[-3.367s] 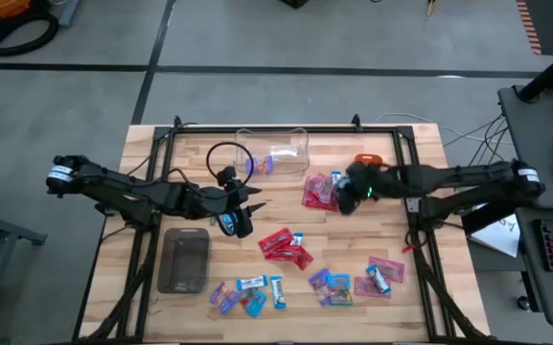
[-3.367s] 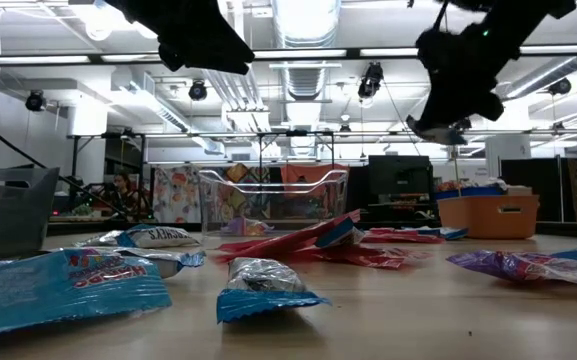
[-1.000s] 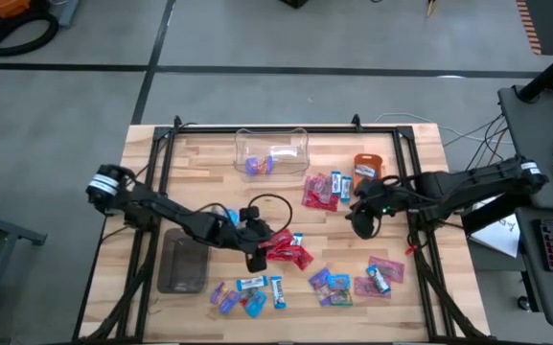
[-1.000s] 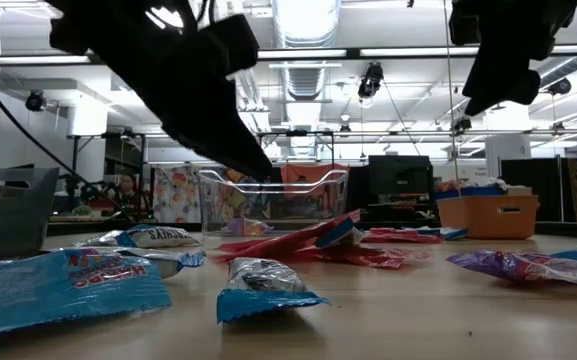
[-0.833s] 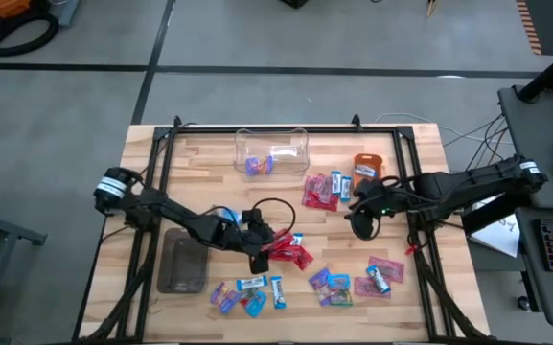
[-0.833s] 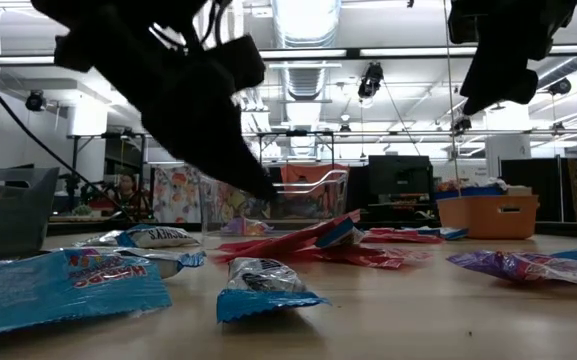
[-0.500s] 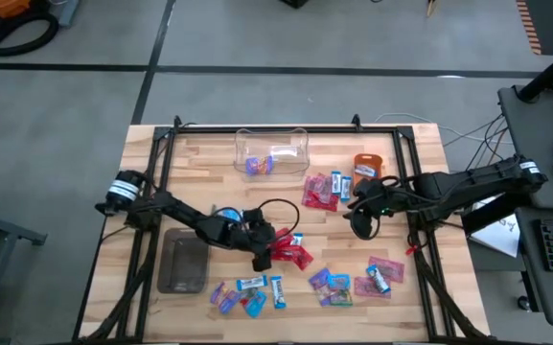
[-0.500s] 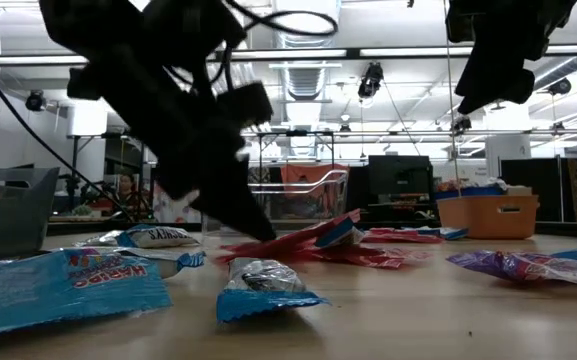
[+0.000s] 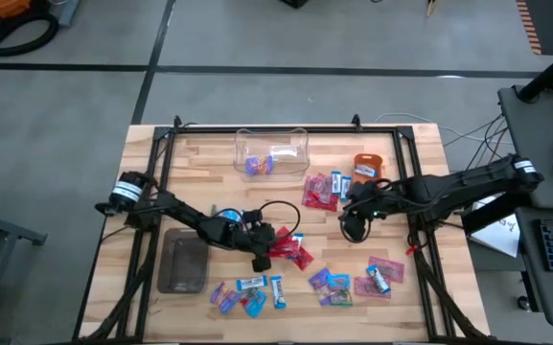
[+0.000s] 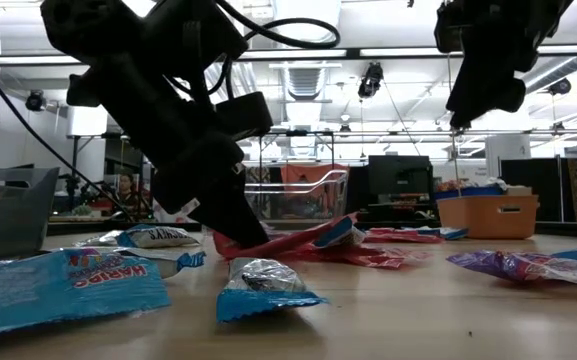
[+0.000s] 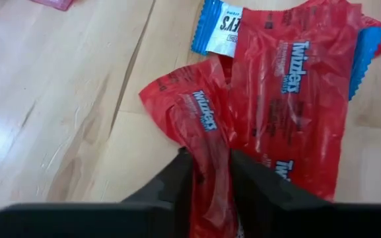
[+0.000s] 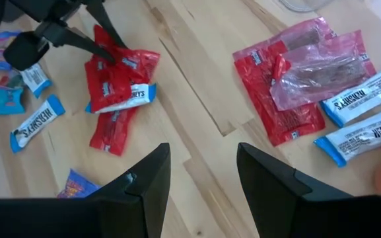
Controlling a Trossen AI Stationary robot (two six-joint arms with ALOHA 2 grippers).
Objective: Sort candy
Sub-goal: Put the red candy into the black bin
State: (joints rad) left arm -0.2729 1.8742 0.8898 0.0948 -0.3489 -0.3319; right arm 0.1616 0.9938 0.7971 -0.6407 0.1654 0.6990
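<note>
Candy lies in loose groups on the wooden table point(image 9: 161, 172). A red pile point(image 9: 288, 251) sits at the middle, and my left gripper point(image 9: 263, 253) is down on it, shut on one red Twizzlers packet point(image 11: 197, 112). A second red packet point(image 11: 296, 99) and a blue-and-white one point(image 11: 220, 20) lie right beside it. In the low view the left gripper point(image 10: 244, 236) meets the red pile point(image 10: 298, 243) at table height. My right gripper point(image 9: 355, 230) hangs open above bare wood, between the middle pile and a red and blue-and-white group point(image 9: 324, 190). My left gripper pinches the red Twizzlers packet across its width point(image 11: 207, 142) between the two fingers point(image 11: 177, 175). The wrapper is gathered into a raised crease between them. The fingers slant down from the table's left. The packet's far end point(image 11: 170, 86) lies on the wood.
A clear plastic box point(image 9: 272, 151) stands at the far edge with a purple sweet inside, and a small orange bin point(image 9: 367, 166) to its right. A grey tray point(image 9: 183, 261) lies near left. More candy lies along the near edge point(image 9: 247, 292), point(image 9: 338, 286), point(image 9: 383, 271).
My left gripper has come down from above the table onto the red pile and now has one red packet between its fingers. The packet's left end has bunched up slightly.
</note>
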